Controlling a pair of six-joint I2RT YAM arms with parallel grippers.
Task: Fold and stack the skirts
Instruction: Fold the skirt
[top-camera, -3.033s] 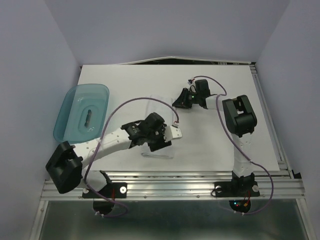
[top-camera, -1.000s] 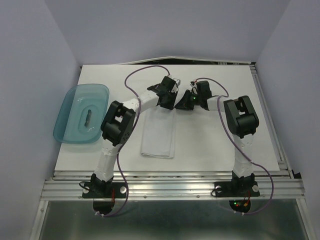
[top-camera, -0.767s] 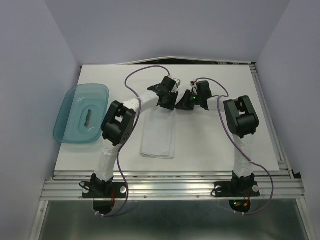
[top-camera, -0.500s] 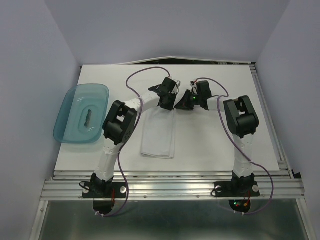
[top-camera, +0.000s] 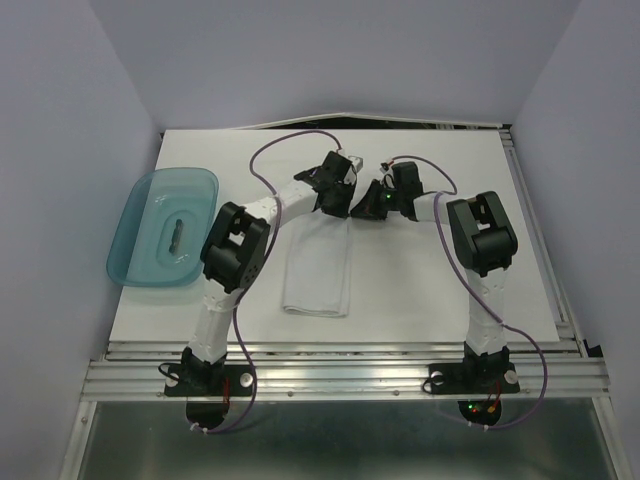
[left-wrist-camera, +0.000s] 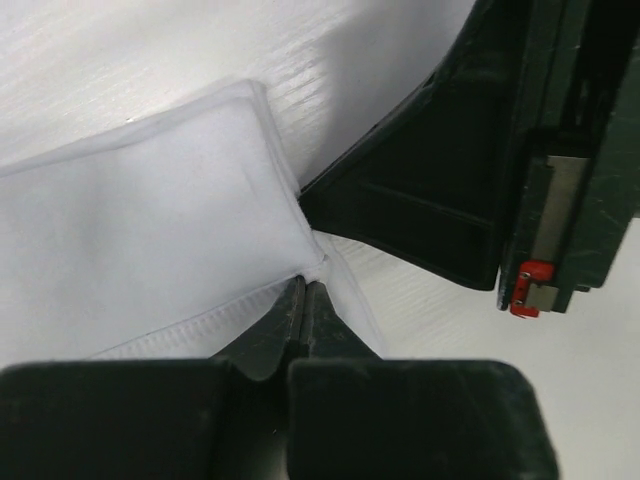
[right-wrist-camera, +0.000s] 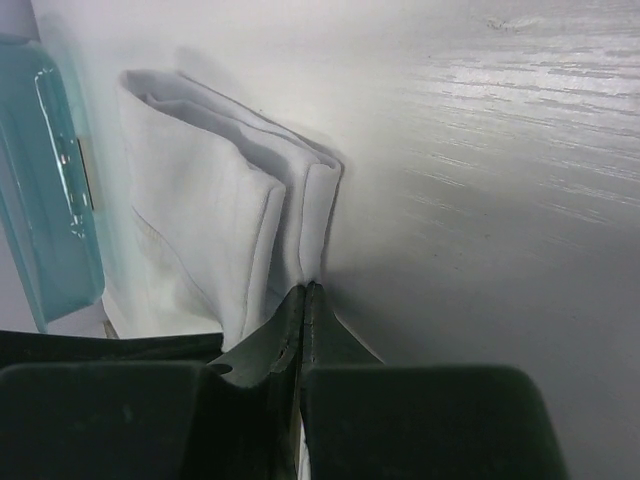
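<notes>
On the table (top-camera: 450, 170): one folded white cloth skirt (top-camera: 318, 272), one teal plastic tray (top-camera: 128, 222). Left gripper (top-camera: 340, 210) and right gripper (top-camera: 360, 208) both clamp its far end.

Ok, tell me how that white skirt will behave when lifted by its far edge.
Probably floppy: the skirt lies in soft folded layers, so it should sag between left gripper and right gripper. Likely light, being thin cloth. Layers might slip apart.

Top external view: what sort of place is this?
Probably a lab robot cell: a white table boxed in by plain pale walls, left arm and right arm bolted to an aluminium rail, with a skirt and teal tray laid out.
</notes>
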